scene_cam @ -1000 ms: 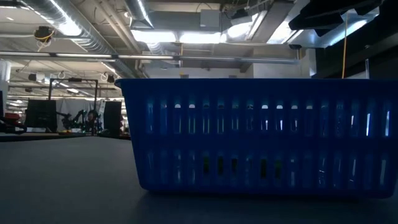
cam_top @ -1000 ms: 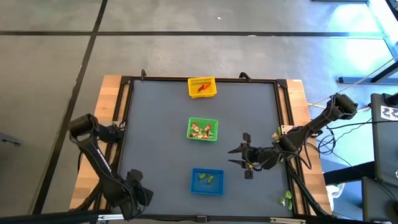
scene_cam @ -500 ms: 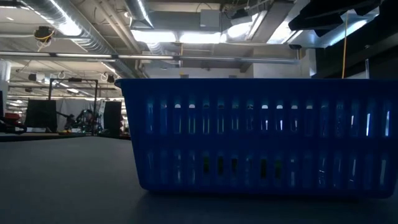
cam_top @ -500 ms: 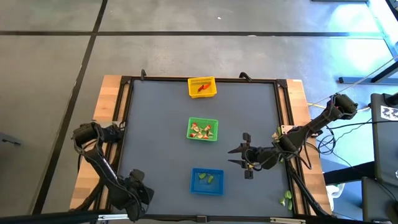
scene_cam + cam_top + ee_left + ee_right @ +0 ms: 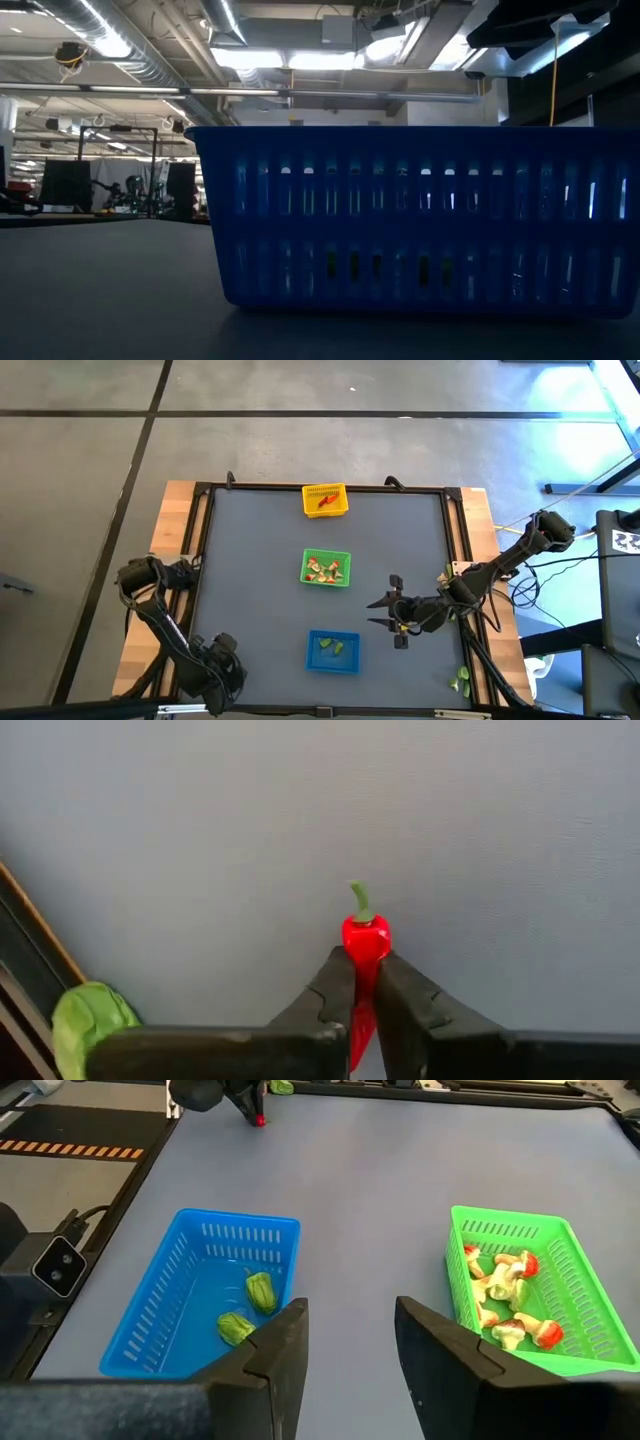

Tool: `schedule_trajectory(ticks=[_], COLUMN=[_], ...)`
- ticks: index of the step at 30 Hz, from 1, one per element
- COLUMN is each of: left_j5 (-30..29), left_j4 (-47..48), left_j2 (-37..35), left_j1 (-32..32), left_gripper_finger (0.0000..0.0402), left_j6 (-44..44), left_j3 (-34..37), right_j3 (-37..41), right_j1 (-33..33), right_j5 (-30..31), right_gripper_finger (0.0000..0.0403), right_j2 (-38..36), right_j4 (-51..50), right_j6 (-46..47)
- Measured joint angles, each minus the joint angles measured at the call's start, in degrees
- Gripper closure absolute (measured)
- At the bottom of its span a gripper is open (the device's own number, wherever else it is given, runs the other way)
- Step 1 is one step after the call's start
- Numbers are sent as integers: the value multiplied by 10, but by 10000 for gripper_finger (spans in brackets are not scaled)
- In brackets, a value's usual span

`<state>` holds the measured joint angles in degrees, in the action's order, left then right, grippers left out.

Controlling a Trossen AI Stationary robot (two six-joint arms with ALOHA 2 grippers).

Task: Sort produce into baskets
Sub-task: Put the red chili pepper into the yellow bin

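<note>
A small red pepper with a green stem sits near the table's front left corner, and my left gripper is shut on it. In the high view this gripper is left of the blue basket, which holds two green pieces. The green basket at mid-table holds several red and pale pieces. The yellow basket at the far edge holds red ones. My right gripper hovers open to the right of the blue and green baskets, with nothing between its fingers. My left gripper pinches the pepper's red body between its two fingertips. The stem end sticks out past the fingers. The fingers slant down from above and lie along the pepper. Whether the pepper is off the table I cannot tell.
A light green piece lies beside the left gripper, next to the table's raised border. More green pieces lie at the front right corner. In the low view the blue basket fills most of the picture.
My left arm has sunk a little, and its gripper has shifted slightly toward the blue basket. The right arm and the baskets have stayed where they were.
</note>
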<state>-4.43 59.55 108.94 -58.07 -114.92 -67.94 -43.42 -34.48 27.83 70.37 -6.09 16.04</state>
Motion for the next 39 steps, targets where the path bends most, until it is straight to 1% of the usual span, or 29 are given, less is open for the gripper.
schedule_trajectory(ticks=[3,8,13,18,25,27,31,33,37,39], left_j5=[-2,-31,-86,-162,-276,-298,-322,-331,-369,-375], left_j4=[0,0,-5,-39,-120,-150,-221,-259,-324,-351], left_j2=[-15,-57,-101,-141,-171,-173,-172,-172,-172,-172], left_j1=[8,25,47,73,113,126,154,167,186,197], left_gripper_finger=[387,372,368,368,367,367,367,367,366,366], left_j6=[29,79,135,213,341,379,464,511,609,648], left_j3=[1,1,1,1,1,1,1,1,1,1], right_j3=[0,0,0,0,0,0,0,0,0,0], right_j1=[0,0,0,0,0,0,0,0,0,0], right_j5=[0,-21,-20,-17,-14,-7,7,-12,-64,-66], right_gripper_finger=[251,251,251,251,251,251,251,251,251,251], right_j2=[0,0,0,0,0,0,0,0,0,0], right_j4=[0,0,0,0,2,3,10,22,20,21], right_j6=[0,1,-8,-14,-15,-15,-15,-17,-48,-54])
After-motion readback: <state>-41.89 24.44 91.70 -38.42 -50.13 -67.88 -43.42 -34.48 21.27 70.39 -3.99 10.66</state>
